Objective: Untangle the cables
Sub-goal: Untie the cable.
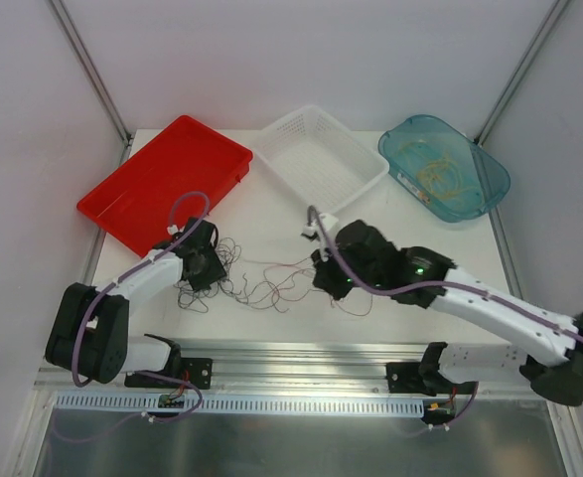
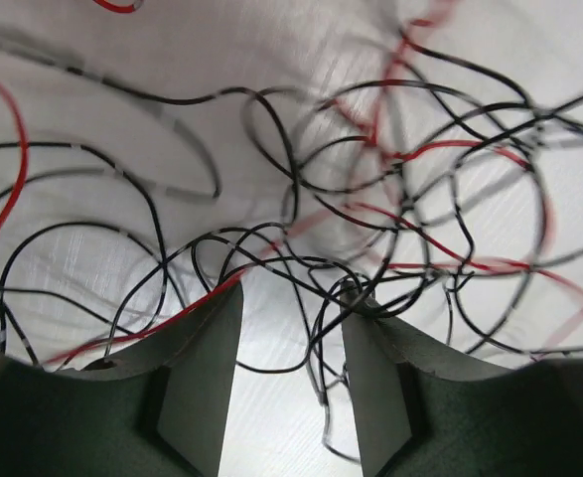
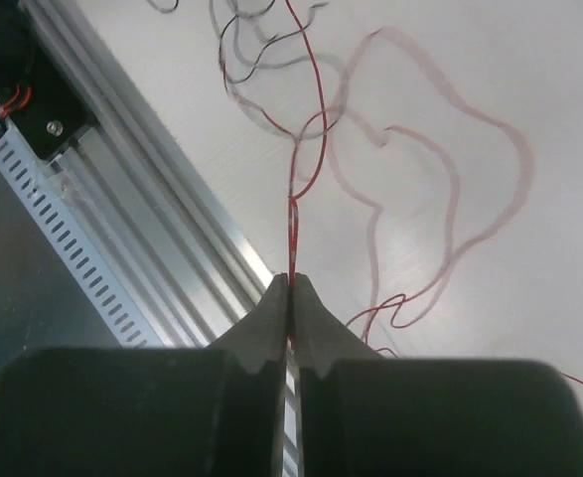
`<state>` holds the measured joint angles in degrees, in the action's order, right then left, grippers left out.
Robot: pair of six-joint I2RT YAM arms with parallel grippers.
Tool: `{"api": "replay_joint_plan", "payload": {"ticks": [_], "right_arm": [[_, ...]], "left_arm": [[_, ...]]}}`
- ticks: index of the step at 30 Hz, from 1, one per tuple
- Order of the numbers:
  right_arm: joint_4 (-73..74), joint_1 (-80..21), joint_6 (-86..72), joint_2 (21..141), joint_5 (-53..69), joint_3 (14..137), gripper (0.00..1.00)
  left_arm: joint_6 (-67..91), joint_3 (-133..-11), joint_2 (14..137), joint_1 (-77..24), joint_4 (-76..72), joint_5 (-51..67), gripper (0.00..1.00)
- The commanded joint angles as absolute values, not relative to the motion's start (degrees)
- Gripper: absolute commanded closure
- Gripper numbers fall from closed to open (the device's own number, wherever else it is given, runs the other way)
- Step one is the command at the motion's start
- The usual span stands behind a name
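Note:
A loose tangle of thin black and red cables [image 1: 261, 280] lies on the white table between my two grippers. My left gripper [image 1: 210, 268] hangs low over its left end. In the left wrist view that gripper [image 2: 293, 298] is open, with black cable loops [image 2: 271, 260] crossing the gap and draped over the right fingertip [image 2: 356, 303]; red strands [image 2: 440, 149] run through the tangle beyond. My right gripper [image 1: 323, 278] is at the tangle's right end. In the right wrist view it [image 3: 291, 283] is shut on a red cable [image 3: 295, 214] that runs straight only a short way from the tips, then curves off in slack strands.
A red tray [image 1: 162, 184] stands at the back left and a white basket [image 1: 321, 159] at the back middle. A teal bin [image 1: 480, 164] with yellowish cable coils [image 1: 448, 179] stands at the back right. An aluminium rail [image 1: 301, 358] runs along the near edge, close to the right gripper.

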<state>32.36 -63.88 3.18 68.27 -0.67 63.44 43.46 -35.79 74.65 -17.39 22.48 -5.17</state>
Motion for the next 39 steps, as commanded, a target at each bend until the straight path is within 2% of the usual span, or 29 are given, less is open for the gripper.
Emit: {"api": "replay_joint_plan", "payload": {"ticks": [1, 4, 8, 18, 22, 27, 34, 37, 39], "right_arm": [[45.49, -57.69, 9.57, 58.20, -5.27, 69.85, 0.99], [49.90, -52.23, 11.85, 50.57, -5.62, 73.81, 0.99], [53.52, -44.84, 14.32, 46.68, -7.55, 82.32, 0.99], [51.16, -44.21, 17.31, 42.81, -22.14, 92.98, 0.99], [47.82, -44.21, 17.93, 42.01, -28.11, 93.78, 0.99], [47.99, -44.30, 16.53, 43.68, -27.25, 93.08, 0.99], [44.39, -44.21, 10.12, 45.17, -22.52, 79.65, 0.99], [40.97, -44.03, 5.20, 45.96, -15.95, 69.90, 0.89], [38.69, -44.12, 1.77, 47.63, -10.84, 63.67, 0.65]], "left_arm": [[43.24, -37.35, 77.34, -16.44, 23.12, -7.91, 0.55], [43.15, -37.79, 78.40, -16.08, 23.03, -8.00, 0.55], [42.98, -38.06, 79.01, -15.56, 23.11, -8.26, 0.55], [42.01, -38.23, 78.75, -10.29, 23.47, -7.47, 0.58], [42.71, -38.50, 77.52, -6.69, 24.34, -6.86, 0.62], [42.01, -39.72, 74.54, -4.22, 25.40, -5.71, 0.63], [38.16, -40.25, 67.34, -4.22, 27.77, -2.99, 0.57], [36.22, -39.82, 63.12, -4.22, 28.47, -0.09, 0.50], [35.42, -39.46, 59.87, -4.13, 29.09, 2.80, 0.46]]}}
